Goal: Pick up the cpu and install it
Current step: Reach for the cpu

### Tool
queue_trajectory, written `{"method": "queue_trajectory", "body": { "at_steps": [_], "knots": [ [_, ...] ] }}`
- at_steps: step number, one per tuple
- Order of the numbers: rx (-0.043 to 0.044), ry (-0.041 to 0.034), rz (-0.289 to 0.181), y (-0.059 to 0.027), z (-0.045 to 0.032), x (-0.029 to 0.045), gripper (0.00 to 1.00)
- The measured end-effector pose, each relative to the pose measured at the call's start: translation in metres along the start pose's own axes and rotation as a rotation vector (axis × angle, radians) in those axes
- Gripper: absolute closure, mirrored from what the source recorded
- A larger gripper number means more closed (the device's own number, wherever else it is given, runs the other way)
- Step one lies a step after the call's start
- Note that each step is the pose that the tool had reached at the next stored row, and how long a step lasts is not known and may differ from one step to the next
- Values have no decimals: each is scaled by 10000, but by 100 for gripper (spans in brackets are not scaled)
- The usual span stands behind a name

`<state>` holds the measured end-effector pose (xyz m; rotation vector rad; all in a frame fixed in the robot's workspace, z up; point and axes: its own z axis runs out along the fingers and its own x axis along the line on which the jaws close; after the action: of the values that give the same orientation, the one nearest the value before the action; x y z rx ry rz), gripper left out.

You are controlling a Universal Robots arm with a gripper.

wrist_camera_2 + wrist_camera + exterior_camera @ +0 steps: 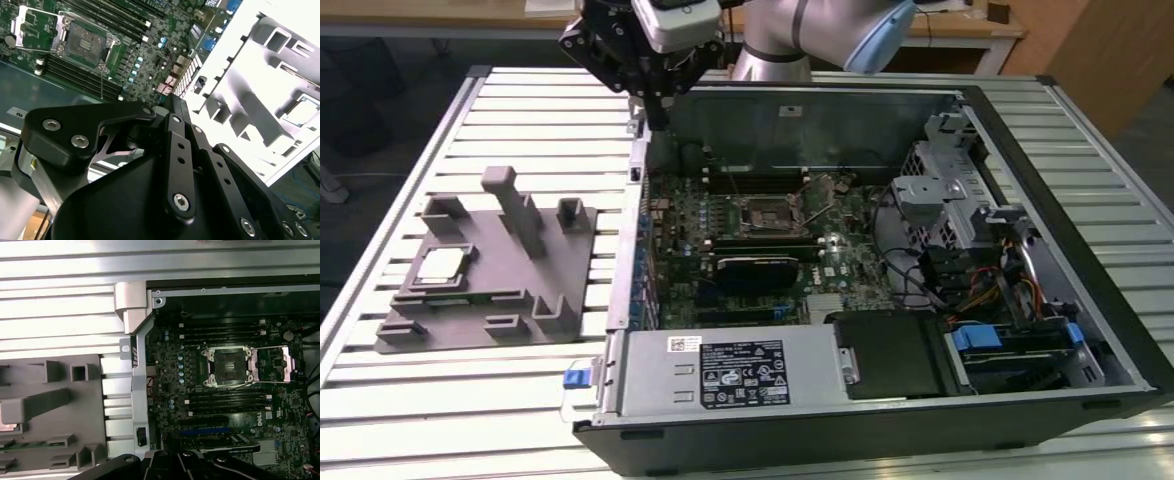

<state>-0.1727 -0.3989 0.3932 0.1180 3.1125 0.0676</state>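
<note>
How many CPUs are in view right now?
1. The cpu lies on the grey tray at the exterior view's left, outside the computer case; the motherboard socket looks empty.

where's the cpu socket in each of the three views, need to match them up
Exterior view: the socket sits mid-board inside the computer case, to the exterior view's right of the grey tray.
Second wrist view: the socket lies beside the long memory slots.
First wrist view: the socket lies between memory slot rows, its metal lid swung open.
Shared landmark: the grey tray, just outside the case wall.
</note>
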Motion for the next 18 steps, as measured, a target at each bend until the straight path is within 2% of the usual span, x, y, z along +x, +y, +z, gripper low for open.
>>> {"method": "queue_trajectory", "body": {
  "at_steps": [7, 18],
  "knots": [
    [0, 0, 0, -7, -2, 87, 89],
    [-1, -1, 0, -13, -2, 177, 89]
  ]
}}
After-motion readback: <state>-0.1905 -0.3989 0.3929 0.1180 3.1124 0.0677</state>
